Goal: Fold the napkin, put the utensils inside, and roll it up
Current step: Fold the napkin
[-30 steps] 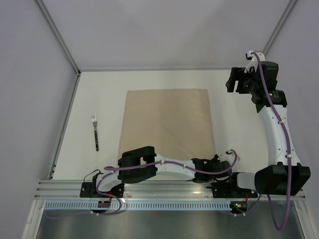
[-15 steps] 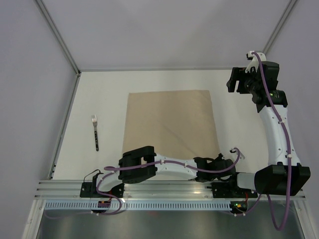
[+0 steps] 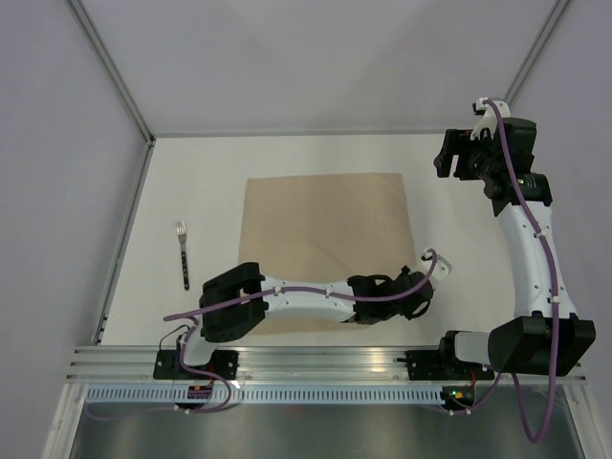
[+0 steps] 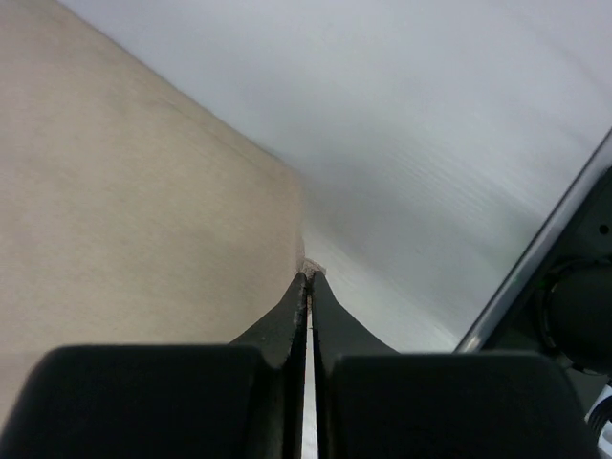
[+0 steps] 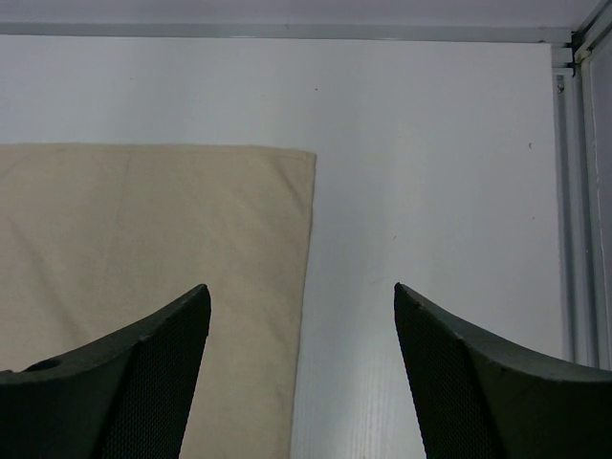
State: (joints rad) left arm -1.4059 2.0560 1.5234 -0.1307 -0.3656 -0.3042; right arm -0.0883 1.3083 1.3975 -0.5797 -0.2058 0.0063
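Observation:
The tan napkin (image 3: pixel 325 234) lies flat mid-table. It also shows in the left wrist view (image 4: pixel 134 201) and the right wrist view (image 5: pixel 143 239). My left gripper (image 3: pixel 413 290) is at the napkin's near right corner, jaws shut with a bit of cloth edge pinched at the tips (image 4: pixel 311 273). The fork (image 3: pixel 182 253), with a dark handle and silvery prongs, lies alone to the left of the napkin. My right gripper (image 3: pixel 451 158) is open and empty, raised near the napkin's far right corner (image 5: pixel 299 287).
A metal frame rail (image 3: pixel 124 239) runs along the table's left side and another along the back (image 3: pixel 306 134). The aluminium base rail (image 3: pixel 316 368) lies at the near edge. White table (image 3: pixel 449 239) shows to the right of the napkin.
My left gripper has moved up at the napkin's near right corner. The napkin has shifted slightly to the right. The right arm has not moved.

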